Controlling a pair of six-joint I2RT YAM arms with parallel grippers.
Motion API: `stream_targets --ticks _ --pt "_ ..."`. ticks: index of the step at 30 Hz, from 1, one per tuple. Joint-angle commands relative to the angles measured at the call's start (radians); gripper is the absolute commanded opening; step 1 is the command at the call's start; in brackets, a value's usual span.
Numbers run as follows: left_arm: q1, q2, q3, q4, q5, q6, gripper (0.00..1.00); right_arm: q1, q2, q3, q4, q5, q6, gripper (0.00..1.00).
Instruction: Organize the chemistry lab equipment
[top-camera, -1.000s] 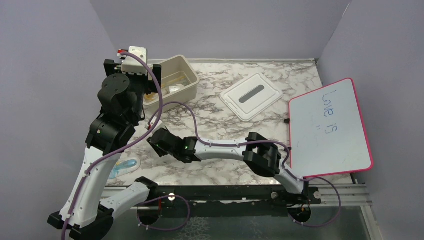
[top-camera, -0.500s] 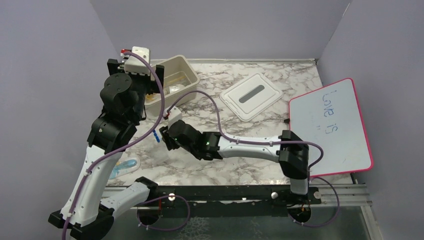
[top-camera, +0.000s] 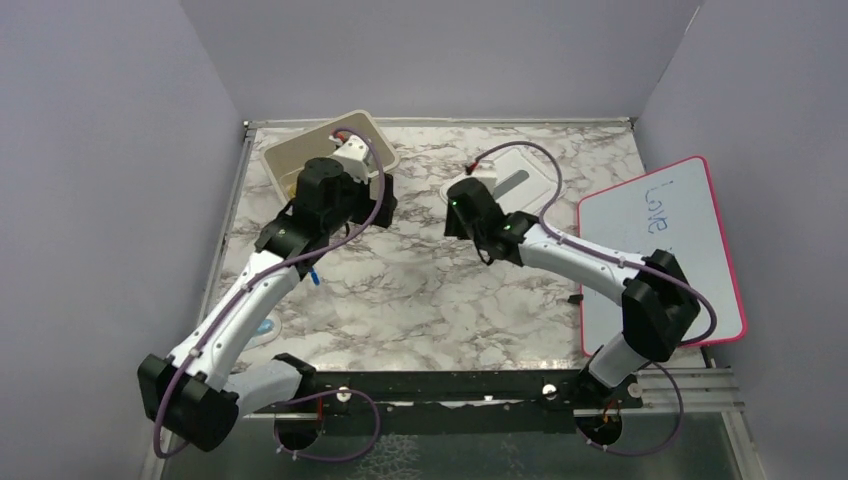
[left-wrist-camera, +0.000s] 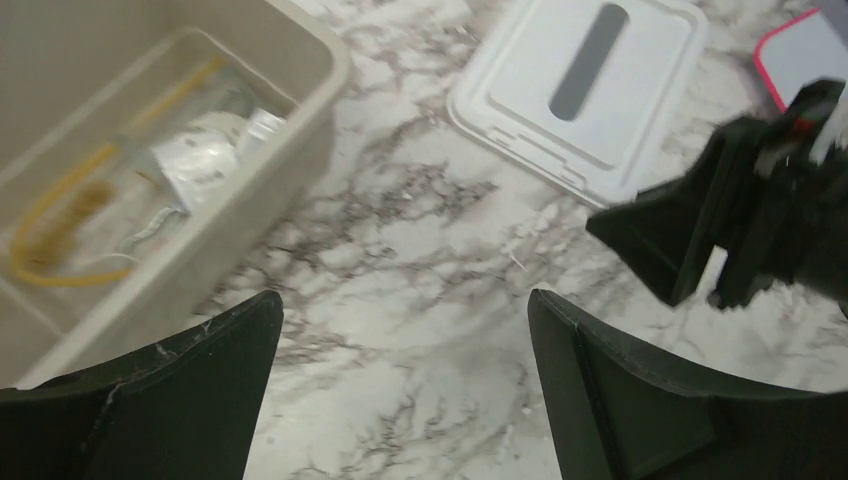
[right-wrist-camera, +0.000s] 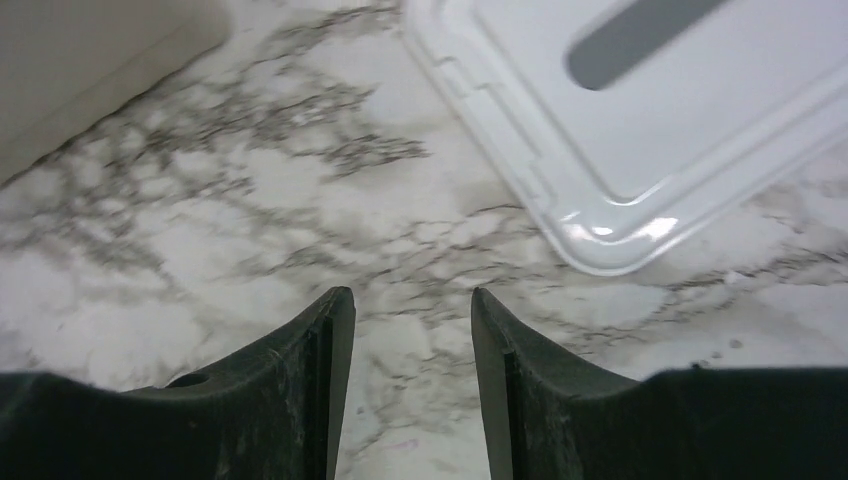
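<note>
Left jaws gape wide, empty, beige rectangular bin (left-wrist-camera: 250, 190) at 10 o'clock. Right jaws half-open, empty, over marble tabletop (right-wrist-camera: 250, 220); white plastic lid (right-wrist-camera: 720, 110) at 1 o'clock.

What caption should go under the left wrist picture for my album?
Open left fingers frame the marble table, with the bin and white lid beyond.

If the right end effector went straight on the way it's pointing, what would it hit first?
Probably the bare marble tabletop, in the gap between the beige rectangular plastic bin and the flat white plastic lid; depth is unclear.
</note>
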Motion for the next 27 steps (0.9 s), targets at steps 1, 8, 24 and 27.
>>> stream_targets --ticks 1,8,24,27 --pt "-0.003 0.083 -0.049 0.14 0.224 -0.191 0.92 -0.158 0.006 -0.036 -0.116 -0.032 0.085 0.51" --pt "-0.003 0.179 -0.046 0.14 0.225 -0.186 0.9 -0.363 0.152 0.01 -0.142 -0.033 0.066 0.55" --pt "-0.002 0.311 0.141 -0.03 -0.041 0.054 0.93 -0.462 0.323 0.091 -0.199 0.0 0.049 0.39" --pt "-0.002 0.345 0.188 -0.071 -0.107 0.118 0.94 -0.463 0.285 0.041 -0.19 0.014 0.055 0.38"
